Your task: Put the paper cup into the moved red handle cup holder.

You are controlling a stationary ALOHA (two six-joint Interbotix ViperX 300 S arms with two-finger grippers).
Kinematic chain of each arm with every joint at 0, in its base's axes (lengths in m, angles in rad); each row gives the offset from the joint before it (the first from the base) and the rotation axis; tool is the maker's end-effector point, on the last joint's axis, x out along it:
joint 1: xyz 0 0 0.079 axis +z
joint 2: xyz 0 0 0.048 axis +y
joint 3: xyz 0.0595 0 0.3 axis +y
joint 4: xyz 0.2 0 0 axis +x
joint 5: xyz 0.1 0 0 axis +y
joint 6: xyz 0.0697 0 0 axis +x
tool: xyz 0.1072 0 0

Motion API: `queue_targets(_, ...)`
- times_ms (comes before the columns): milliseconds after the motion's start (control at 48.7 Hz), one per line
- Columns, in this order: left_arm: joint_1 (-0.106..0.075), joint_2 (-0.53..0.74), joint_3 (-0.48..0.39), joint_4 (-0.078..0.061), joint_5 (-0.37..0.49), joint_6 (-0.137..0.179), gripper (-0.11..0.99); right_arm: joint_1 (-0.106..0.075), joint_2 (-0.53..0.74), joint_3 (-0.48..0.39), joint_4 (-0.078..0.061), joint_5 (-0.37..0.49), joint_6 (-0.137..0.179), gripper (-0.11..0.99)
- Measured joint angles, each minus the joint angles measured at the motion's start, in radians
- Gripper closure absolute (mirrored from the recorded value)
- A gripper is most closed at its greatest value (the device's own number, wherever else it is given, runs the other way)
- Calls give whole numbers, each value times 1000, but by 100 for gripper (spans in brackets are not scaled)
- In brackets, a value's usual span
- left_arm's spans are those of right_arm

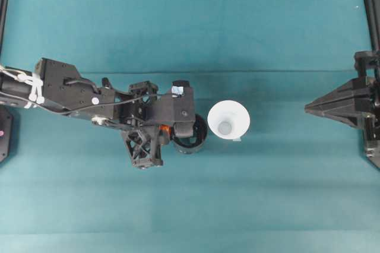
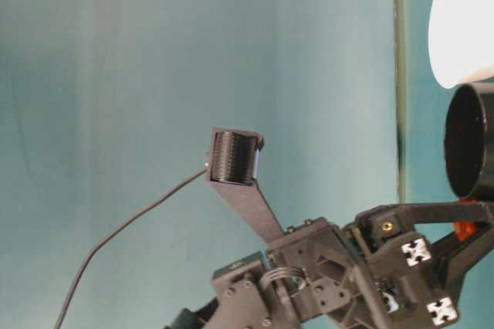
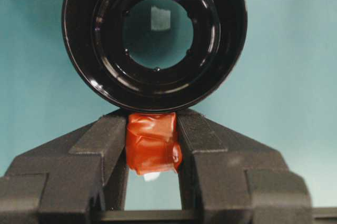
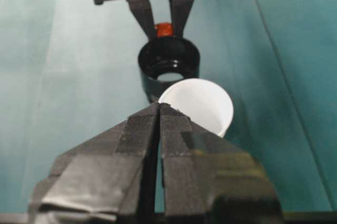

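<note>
Left gripper (image 3: 152, 148) clamps holder (image 3: 154, 40) handle (image 3: 151, 142); right gripper (image 4: 159, 109) closed, empty.
Risk: cup (image 1: 228, 120) just beside holder, easily toppled.

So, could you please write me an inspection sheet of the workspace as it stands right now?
Surface: teal table cover, faint fold lines.
Job's things: paper cup upright and empty, beside the red handle cup holder; not yet in it.
Clutter: nothing seen.
Grippers: left tool shut on the holder's red handle; right tool shut, holding nothing, back from the cup.
Cables: grey cable along the left arm, white ties.
Surroundings: black frame rails at the table edges.
</note>
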Motion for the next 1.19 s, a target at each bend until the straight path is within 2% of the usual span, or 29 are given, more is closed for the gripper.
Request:
queue_targets(267, 0, 8, 29, 0, -26, -2, 60, 0, 0, 0, 0, 0, 0, 97)
queue_targets(451, -3, 6, 52, 0, -74, 0, 60, 0, 0, 5, -2, 0, 0, 97)
queue_targets(1190, -5, 11, 54, 0, -121, 2, 60, -2, 0, 9, 0, 0, 0, 97)
